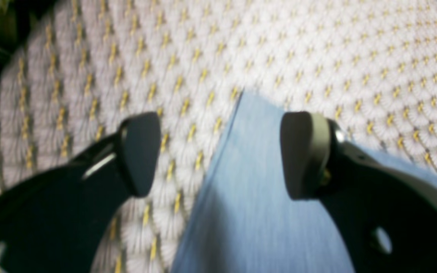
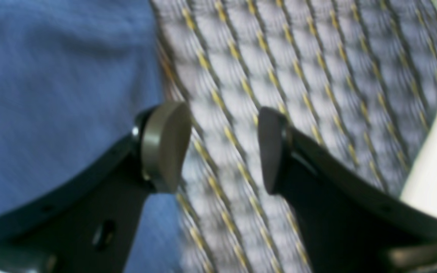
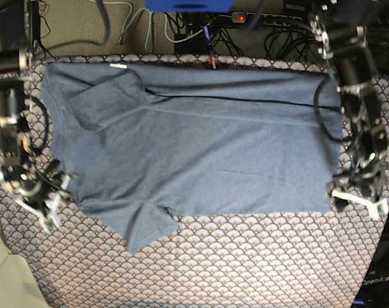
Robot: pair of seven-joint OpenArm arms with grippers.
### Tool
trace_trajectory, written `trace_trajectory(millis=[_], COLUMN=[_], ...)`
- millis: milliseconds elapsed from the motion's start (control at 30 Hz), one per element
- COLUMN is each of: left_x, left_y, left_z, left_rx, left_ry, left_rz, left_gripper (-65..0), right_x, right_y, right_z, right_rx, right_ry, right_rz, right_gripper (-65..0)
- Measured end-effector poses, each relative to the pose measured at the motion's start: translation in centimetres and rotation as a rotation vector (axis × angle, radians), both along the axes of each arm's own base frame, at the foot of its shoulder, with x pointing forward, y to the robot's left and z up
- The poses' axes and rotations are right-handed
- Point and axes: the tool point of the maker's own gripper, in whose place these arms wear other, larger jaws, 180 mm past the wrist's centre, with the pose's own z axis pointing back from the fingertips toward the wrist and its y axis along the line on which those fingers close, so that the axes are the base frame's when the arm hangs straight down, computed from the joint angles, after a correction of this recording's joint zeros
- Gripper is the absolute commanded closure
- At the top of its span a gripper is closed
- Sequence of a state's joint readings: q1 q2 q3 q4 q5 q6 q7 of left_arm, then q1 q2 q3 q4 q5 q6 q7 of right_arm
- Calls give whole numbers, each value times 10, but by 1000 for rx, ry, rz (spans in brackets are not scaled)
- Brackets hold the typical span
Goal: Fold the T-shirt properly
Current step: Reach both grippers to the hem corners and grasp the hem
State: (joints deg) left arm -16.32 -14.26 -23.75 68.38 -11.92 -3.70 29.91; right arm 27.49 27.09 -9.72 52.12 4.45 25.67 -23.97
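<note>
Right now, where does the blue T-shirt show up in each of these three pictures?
Left wrist: the T-shirt fills the lower middle, a corner pointing up between the open fingers.
Right wrist: it covers the left side, behind the left finger.
Base: it lies spread across the middle of the table.
Shared landmark: the scallop-patterned tablecloth under it appears in all three.

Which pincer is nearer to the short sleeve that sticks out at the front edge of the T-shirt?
The right pincer, open beside the T-shirt's collar end, is nearer to that sleeve. The left pincer, also open, is at the hem corner, far across the tablecloth.
</note>
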Motion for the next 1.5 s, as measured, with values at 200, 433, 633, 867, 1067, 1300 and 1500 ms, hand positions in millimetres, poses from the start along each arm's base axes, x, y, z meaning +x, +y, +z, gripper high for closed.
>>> trace_trajectory(millis=[200,433,633,867,1067,1300,1500], left_x=[20,28,21,22,22,26,36], left_y=[-5,-1,2,1,2,1,3], left_z=[-20,-34,-45,-44,-44,-63,-70], left_rx=[50,32,31,31,32,11,-1], left_ry=[46,48,73,71,68,57,12], left_rz=[-23,-4,6,6,6,27,55], left_gripper=[-482,-482,-482,-482,-483,-483,-484], right_x=[14,21,13,17,15,15,14], right_y=[12,8,21,50,60,60,60], right_z=[-8,-15,-33,-37,-41,-41,-42], right_rx=[44,99,127,168,156,151,151], right_ry=[8,-16,21,19,31,32,34], right_rz=[-5,-34,-33,-7,28,29,29], right_gripper=[-330,-330,-330,-327,-231,0,0])
